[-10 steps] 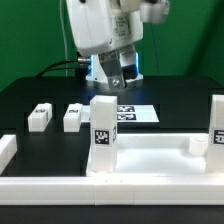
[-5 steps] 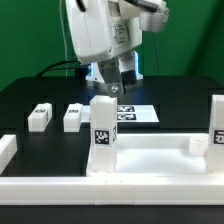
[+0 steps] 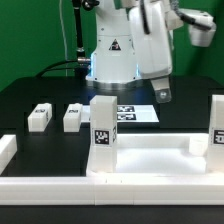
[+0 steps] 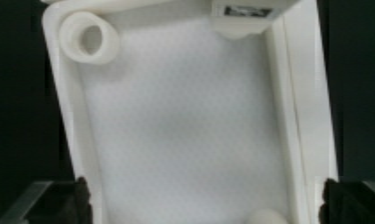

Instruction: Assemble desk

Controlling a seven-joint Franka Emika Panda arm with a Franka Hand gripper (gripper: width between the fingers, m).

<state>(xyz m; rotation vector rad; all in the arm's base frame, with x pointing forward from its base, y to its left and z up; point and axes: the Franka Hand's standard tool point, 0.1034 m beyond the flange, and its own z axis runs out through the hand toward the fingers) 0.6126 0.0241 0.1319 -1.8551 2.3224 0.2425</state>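
Since earlier frame, arm swung toward exterior view's right. Gripper (image 3: 162, 95) now above desk top (image 3: 150, 158) far rim, fingertips (image 4: 68, 200) wide apart, nothing held. Upright leg (image 3: 103, 125) on desk top corner hides part of marker board (image 3: 140, 113) behind. Second upright leg (image 3: 217, 120) at opposite end. Two loose legs (image 3: 40, 117) (image 3: 73, 117) off desk top toward exterior view's left.

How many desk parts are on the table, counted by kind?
Legs lying flat: 2
Legs standing upright: 2
Desk top: 1
Total: 5
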